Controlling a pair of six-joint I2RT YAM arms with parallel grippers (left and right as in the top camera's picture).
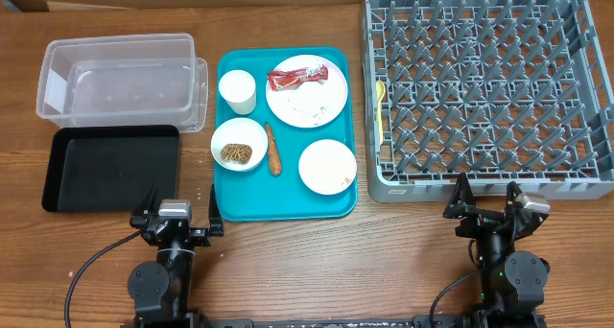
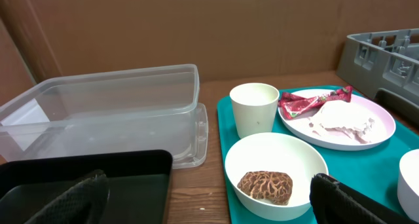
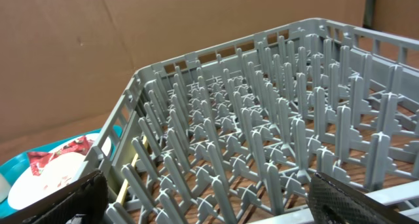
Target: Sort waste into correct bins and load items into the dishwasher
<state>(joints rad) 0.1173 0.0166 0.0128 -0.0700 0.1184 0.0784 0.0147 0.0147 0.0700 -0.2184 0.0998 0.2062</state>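
A teal tray (image 1: pixel 288 199) holds a paper cup (image 1: pixel 237 90), a white plate (image 1: pixel 309 96) with a red wrapper (image 1: pixel 296 76), a bowl (image 1: pixel 239 144) with a brown lump of food (image 2: pixel 264 185), a carrot (image 1: pixel 273 150) and a second white bowl (image 1: pixel 327 166). The grey dishwasher rack (image 1: pixel 484 83) stands at the right with a yellow utensil (image 1: pixel 380 105) along its left side. My left gripper (image 1: pixel 179 216) is open and empty at the table's front, below the black tray (image 1: pixel 110 168). My right gripper (image 1: pixel 486 199) is open and empty just in front of the rack.
A clear plastic bin (image 1: pixel 120 79) stands at the back left, behind the black tray. A cardboard wall (image 2: pixel 196 27) runs behind the table. Bare wood lies along the front edge between the two arms.
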